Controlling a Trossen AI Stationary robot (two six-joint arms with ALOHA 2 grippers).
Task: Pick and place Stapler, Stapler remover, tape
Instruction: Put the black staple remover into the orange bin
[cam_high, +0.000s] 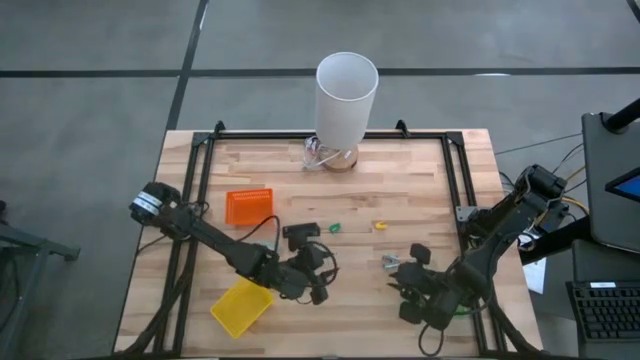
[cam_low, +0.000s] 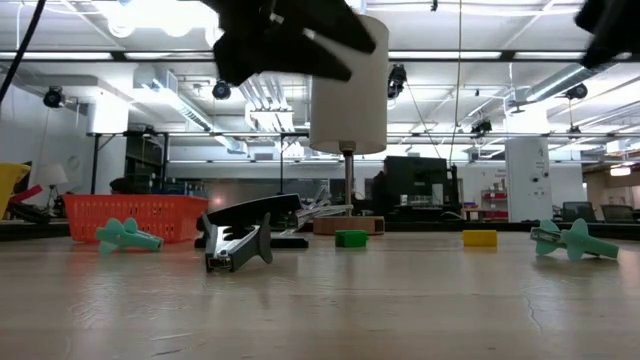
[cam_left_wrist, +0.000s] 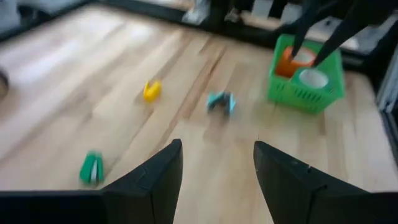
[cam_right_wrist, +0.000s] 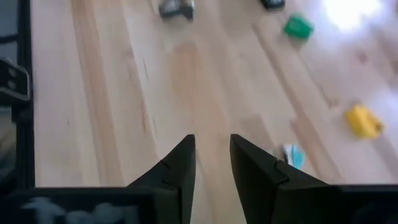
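The black stapler (cam_high: 301, 231) (cam_low: 245, 235) lies on the table near the middle. A green tape ring (cam_high: 334, 227) (cam_left_wrist: 91, 168) and a yellow one (cam_high: 380, 226) (cam_left_wrist: 152, 91) lie to its right. A teal-and-grey staple remover (cam_high: 390, 261) (cam_left_wrist: 221, 102) lies nearer the front, with a second teal one (cam_low: 125, 235) in the low view. My left gripper (cam_high: 323, 274) (cam_left_wrist: 217, 168) hovers open in front of the stapler. My right gripper (cam_high: 405, 290) (cam_right_wrist: 212, 162) hovers right of the remover, its fingers a narrow gap apart with nothing between.
An orange basket (cam_high: 248, 205) stands left of the stapler, and a yellow tray (cam_high: 241, 305) sits at the front left. A green basket (cam_left_wrist: 306, 78) holding an orange tape ring and a green one sits under the right arm. A white cylinder (cam_high: 346, 95) stands at the far edge.
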